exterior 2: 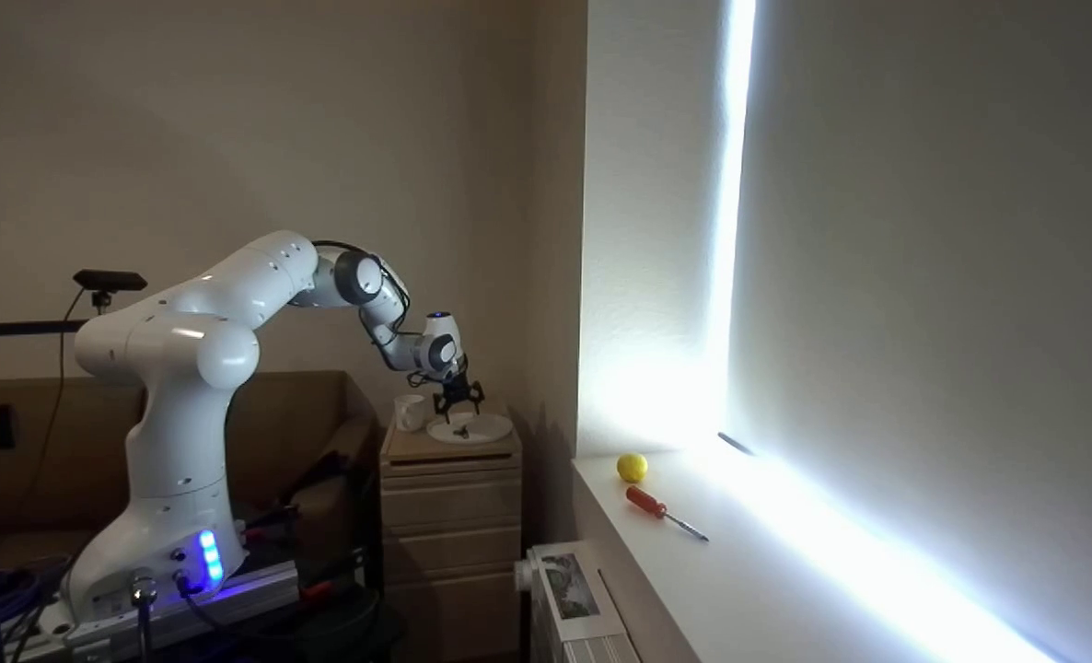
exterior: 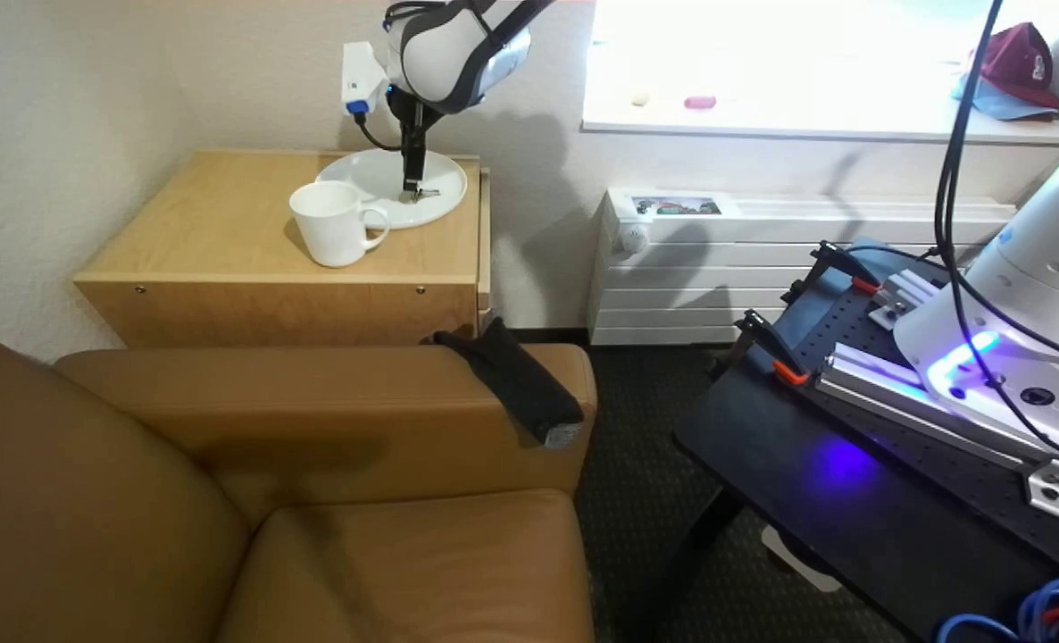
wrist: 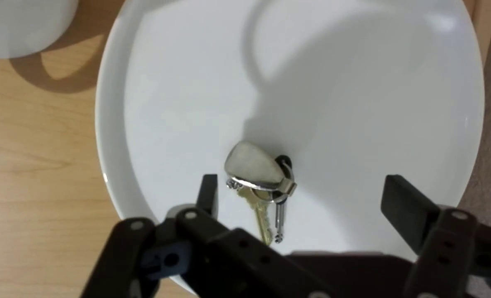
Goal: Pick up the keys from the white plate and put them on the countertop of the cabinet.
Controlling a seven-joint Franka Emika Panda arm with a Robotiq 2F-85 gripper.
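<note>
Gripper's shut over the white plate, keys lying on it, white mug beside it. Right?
The gripper is open, not shut: the wrist view shows its fingers well apart. The keys do lie on the white plate, with the white mug beside it.

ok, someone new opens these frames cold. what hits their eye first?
Probably the white robot arm, stretched out toward the wooden drawer cabinet in an exterior view. Next, the harsh glare along the windowsill, with a red-handled screwdriver lying beside it. In the wrist view, likely the keys on the white plate, with the pincer open over it.
</note>
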